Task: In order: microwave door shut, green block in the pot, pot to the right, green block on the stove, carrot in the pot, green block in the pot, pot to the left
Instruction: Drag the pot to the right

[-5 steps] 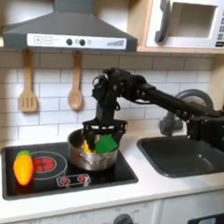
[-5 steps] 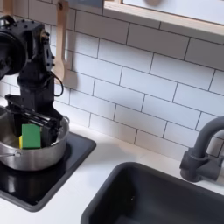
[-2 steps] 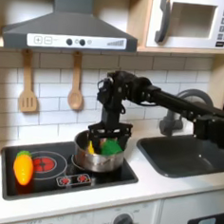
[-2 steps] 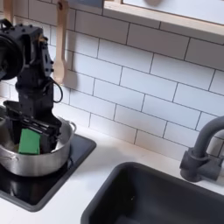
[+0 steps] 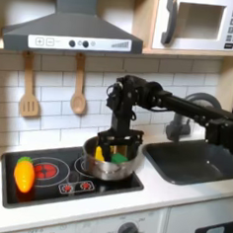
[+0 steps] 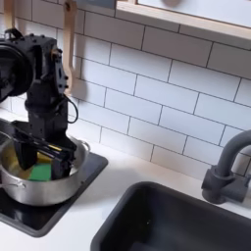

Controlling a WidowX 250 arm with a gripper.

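The steel pot (image 5: 111, 174) stands on the right side of the black stove (image 5: 103, 187), with the green block (image 5: 117, 157) lying inside it beside a yellow piece (image 5: 99, 153). My gripper (image 5: 114, 148) reaches straight down into the pot, open, with its fingers spread either side of the block. In the second exterior view the gripper (image 6: 44, 162) stands inside the pot (image 6: 39, 192), over the green block (image 6: 39, 173). The orange carrot (image 5: 24, 173) lies on the left burner. The microwave door (image 5: 200, 24) is shut at the top right.
A grey sink (image 5: 189, 162) with a dark faucet (image 6: 225, 172) lies to the right of the stove in both exterior views. Two wooden utensils (image 5: 79, 86) hang on the tiled wall under the range hood (image 5: 71, 31). White counter runs in front.
The pot has slid to the first exterior view's right with the gripper inside it, and the green block has gone along in it. The carrot has stayed put.
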